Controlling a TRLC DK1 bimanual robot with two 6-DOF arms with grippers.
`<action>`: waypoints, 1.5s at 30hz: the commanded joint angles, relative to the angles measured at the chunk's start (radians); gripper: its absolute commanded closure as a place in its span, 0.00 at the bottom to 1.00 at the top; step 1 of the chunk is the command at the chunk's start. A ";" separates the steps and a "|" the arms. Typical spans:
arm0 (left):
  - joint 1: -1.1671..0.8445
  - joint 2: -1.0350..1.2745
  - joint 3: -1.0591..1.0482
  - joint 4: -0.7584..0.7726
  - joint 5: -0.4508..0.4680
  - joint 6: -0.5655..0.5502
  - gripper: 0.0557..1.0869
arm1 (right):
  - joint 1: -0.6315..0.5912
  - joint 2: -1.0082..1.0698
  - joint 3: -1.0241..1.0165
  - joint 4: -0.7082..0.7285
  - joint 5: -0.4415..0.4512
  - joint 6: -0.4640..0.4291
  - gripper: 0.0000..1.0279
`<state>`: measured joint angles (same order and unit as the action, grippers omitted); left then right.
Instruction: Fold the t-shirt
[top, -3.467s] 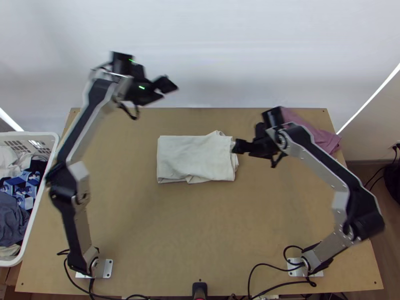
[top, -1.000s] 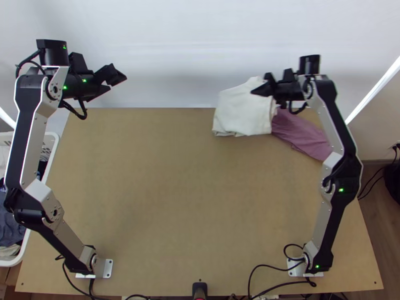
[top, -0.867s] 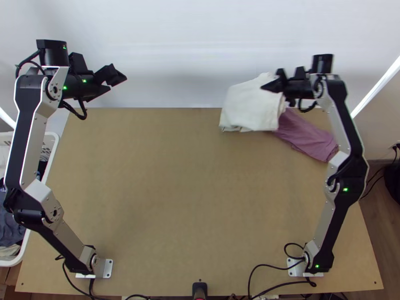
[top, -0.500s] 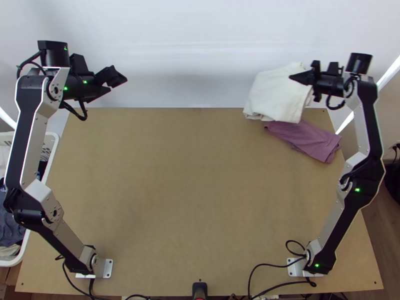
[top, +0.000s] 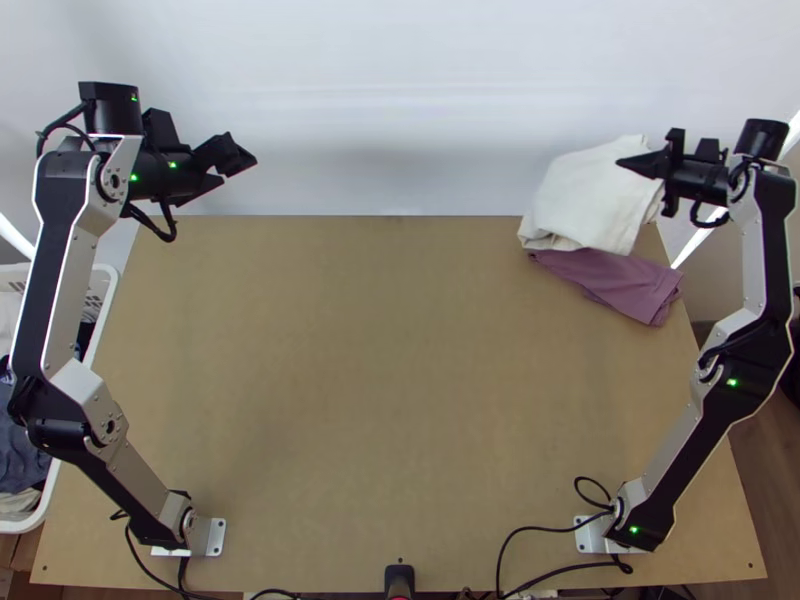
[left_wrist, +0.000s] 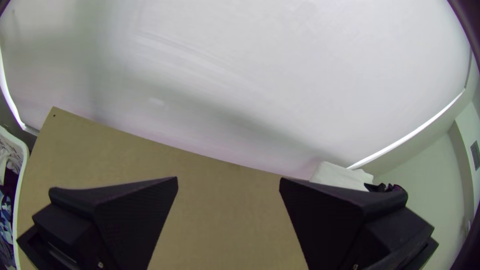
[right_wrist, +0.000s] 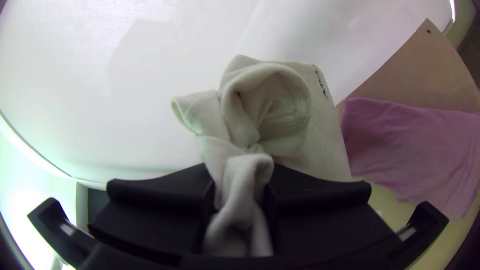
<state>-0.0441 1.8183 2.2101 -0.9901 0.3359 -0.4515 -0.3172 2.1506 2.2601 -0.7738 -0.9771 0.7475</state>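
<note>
The right end effector (top: 642, 165) is closed on a bunched portion of the white t-shirt (top: 583, 200), which is positioned, folded in layers, at the far right corner of the tabletop (top: 400, 400), with its lower edge adjacent to a folded purple cloth (top: 628, 285). The left end effector (top: 232, 170) is open, fingers apart, above the far left edge. A white basket (top: 103, 310) containing clothes is located beside the left edge of the tabletop.

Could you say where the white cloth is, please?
In the top view, the white cloth is upper right, in the right gripper, beside the pink cloth.
</note>
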 joint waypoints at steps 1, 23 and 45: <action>-0.008 -0.034 -0.004 -0.005 0.000 0.010 0.04 | -0.020 0.009 0.023 -0.022 -0.026 -0.023 0.97; -0.016 -0.036 -0.006 -0.005 0.002 0.010 0.04 | -0.114 0.031 -0.120 -0.266 0.344 -0.468 0.79; -0.005 -0.066 -0.007 -0.010 0.009 0.016 0.04 | -0.126 -0.350 -0.474 0.403 0.963 -0.507 0.03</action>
<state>-0.0532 1.7847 2.2101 -0.9901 0.3367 -0.4469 -0.4828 1.8782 1.8629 -0.4591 -0.0479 0.2726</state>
